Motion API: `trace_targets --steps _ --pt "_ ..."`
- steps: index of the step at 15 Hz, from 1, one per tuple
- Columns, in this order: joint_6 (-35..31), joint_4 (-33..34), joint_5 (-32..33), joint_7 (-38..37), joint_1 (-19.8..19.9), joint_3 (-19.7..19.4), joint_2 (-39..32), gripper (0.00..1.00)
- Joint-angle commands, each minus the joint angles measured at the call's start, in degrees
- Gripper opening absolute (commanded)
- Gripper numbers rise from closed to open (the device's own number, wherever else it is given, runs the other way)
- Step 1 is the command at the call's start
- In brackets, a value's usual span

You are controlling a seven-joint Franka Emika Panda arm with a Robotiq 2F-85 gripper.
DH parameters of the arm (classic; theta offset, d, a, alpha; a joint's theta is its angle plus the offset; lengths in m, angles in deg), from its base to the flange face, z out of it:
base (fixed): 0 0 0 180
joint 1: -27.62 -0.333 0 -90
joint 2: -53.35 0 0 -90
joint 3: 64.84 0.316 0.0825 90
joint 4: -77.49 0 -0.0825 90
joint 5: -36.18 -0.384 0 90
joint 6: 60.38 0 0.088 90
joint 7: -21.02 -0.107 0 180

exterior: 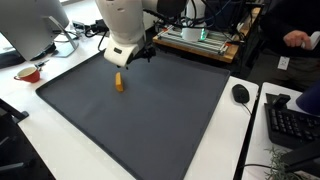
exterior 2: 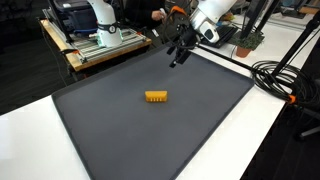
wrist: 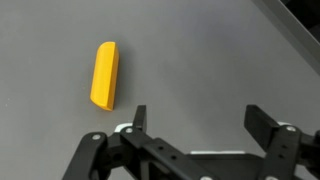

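Pincer (wrist: 200, 128) observed with jaws spread wide apart and nothing held between them. Both fingers (wrist: 140, 118) are seen at the lower edge of the wrist view, with bare grey mat (wrist: 200, 50) between and ahead of them. A yellow block (wrist: 105, 75) is recorded lying flat on the mat, at about 10 o'clock from the pincer in the wrist view, apart from it and untouched. In an exterior view the block (exterior 2: 156, 97) is noted near the mat's middle, at roughly 7 o'clock from the raised pincer (exterior 2: 177, 55). The mat is laid on a white tabletop (exterior: 50, 142). Off the mat, a mouse (exterior: 240, 93) and a keyboard (exterior: 290, 122) are seen at 3 o'clock, and a red cup (exterior: 28, 73) at 9 o'clock.
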Motion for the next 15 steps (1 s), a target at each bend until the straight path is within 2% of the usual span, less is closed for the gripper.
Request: trace_targets --steps 1,5,11,12,15 --pt "-2.2 3.2 2.2 0.5 -0.2 -0.7 -3.2 1.0" --pt "-0.7 13.1 5.5 -2.8 -1.7 -3.3 -12.3 1.0" --pt "6.0 29.6 2.4 -2.7 -0.1 -5.3 -25.1 1.0" --pt "1.7 21.4 3.7 -3.0 -0.5 -4.8 -20.5 1.0" --pt "3.6 26.5 3.5 -2.9 0.0 -5.4 -24.1 1.0"
